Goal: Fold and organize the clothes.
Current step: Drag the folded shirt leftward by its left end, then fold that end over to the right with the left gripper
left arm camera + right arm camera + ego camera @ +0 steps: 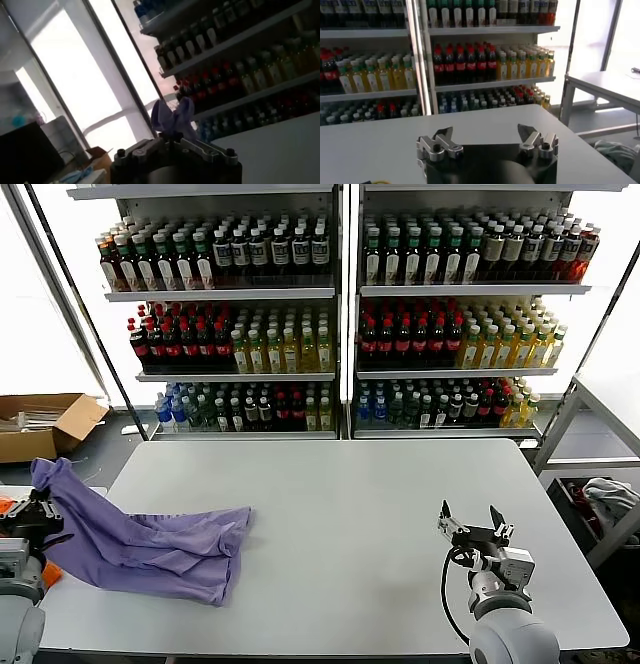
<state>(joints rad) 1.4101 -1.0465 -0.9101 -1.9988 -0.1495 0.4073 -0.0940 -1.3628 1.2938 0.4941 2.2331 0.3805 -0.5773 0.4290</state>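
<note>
A lavender T-shirt [150, 549] lies crumpled over the left part of the grey table [340, 524], with one end lifted off the table's left edge. My left gripper [38, 506] is shut on that raised end, beyond the table's left edge. In the left wrist view a bunch of the lavender cloth [172, 117] sticks out from between the closed jaws of the left gripper [170, 137]. My right gripper [472, 519] hovers open over the table's near right part, holding nothing. In the right wrist view the right gripper [487, 135] has its fingers wide apart above bare table.
Shelves of bottled drinks [340, 314] stand behind the table. A cardboard box [45, 424] sits on the floor at the far left. Something orange [48, 574] shows by my left arm. A metal frame [585, 419] with cloth beneath stands at the right.
</note>
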